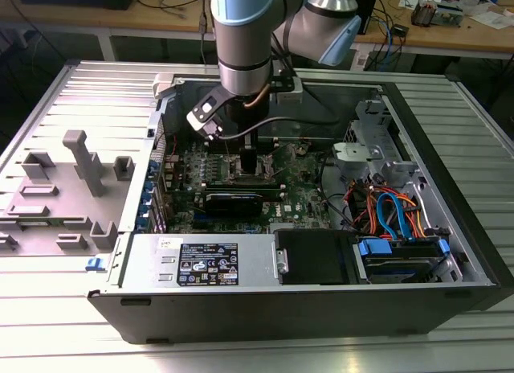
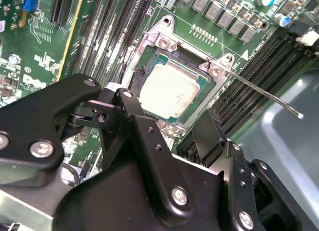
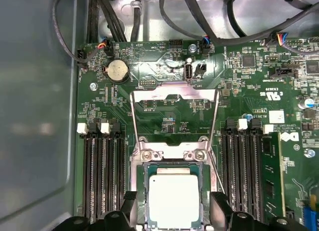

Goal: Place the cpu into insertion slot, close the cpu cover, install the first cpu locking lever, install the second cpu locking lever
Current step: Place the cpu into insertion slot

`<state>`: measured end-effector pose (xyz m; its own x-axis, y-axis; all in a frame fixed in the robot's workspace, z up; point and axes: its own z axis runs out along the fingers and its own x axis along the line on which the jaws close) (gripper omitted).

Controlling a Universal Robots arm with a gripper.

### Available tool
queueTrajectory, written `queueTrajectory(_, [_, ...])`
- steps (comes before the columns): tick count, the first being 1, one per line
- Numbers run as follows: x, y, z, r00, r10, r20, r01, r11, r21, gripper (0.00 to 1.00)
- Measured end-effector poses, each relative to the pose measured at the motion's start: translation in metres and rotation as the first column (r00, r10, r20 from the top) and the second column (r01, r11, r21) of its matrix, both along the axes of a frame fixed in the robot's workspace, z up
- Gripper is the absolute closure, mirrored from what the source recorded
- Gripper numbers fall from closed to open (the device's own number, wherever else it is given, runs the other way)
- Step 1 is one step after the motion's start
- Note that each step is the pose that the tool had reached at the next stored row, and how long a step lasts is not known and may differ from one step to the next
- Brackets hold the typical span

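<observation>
The cpu (image 3: 174, 198), a flat square chip with a silver-grey top, lies in the insertion slot (image 3: 172, 167) on the green board; the second wrist view shows the cpu (image 2: 169, 89) too. My gripper (image 3: 174, 213) hangs low over it and is open, one black finger (image 3: 128, 207) on each side of the chip with a gap to it. The cpu cover (image 3: 149, 93), a thin metal frame with a square window, is swung up and back from the slot. A thin wire locking lever (image 2: 264, 94) sticks out free beside the slot. In the exterior view my gripper (image 1: 249, 160) reaches down into the computer case.
Long black memory slots (image 3: 102, 176) flank the socket on both sides. A long black card (image 1: 233, 200) lies in front of it. Cables (image 1: 393, 212) and a drive cage (image 1: 377, 140) fill the exterior view's right. A grey fixture (image 1: 76, 176) stands outside the case.
</observation>
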<state>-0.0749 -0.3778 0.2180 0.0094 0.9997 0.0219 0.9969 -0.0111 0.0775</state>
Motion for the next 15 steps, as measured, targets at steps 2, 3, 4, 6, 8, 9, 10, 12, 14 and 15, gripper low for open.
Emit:
queueTrajectory(2, [0.0003,0.0,0.0001,1.0,0.0,-0.0014,0.0,1.0,0.0003,0.34])
queueTrajectory(3, [0.0003,0.0,0.0002,1.0,0.0,-0.0016,0.0,1.0,0.0001,0.34])
queueTrajectory(4, [0.0003,0.0,0.0002,1.0,0.0,-0.0016,0.0,1.0,0.0001,0.4])
queueTrajectory(6, [0.0003,0.0,0.0002,1.0,0.0,-0.0016,0.0,1.0,0.0001,0.47])
queueTrajectory(8, [0.0003,0.0,0.0002,1.0,0.0,-0.0017,0.0,1.0,0.0001,0.59])
queueTrajectory(9, [0.0004,0.0,0.0002,1.0,0.0,-0.0017,0.0,1.0,0.0001,0.65])
queueTrajectory(10, [0.0004,0.0,0.0002,1.0,0.0,-0.0016,0.0,1.0,0.0001,0.71])
queueTrajectory(12, [0.0004,0.0,0.0002,1.0,0.0,-0.0017,0.0,1.0,0.0,0.77])
queueTrajectory(14, [0.0004,0.0,0.0002,1.0,0.0,-0.0017,0.0,1.0,0.0001,0.89])
queueTrajectory(15, [0.0004,0.0,0.0002,1.0,0.0,-0.0017,0.0,1.0,0.0001,0.89])
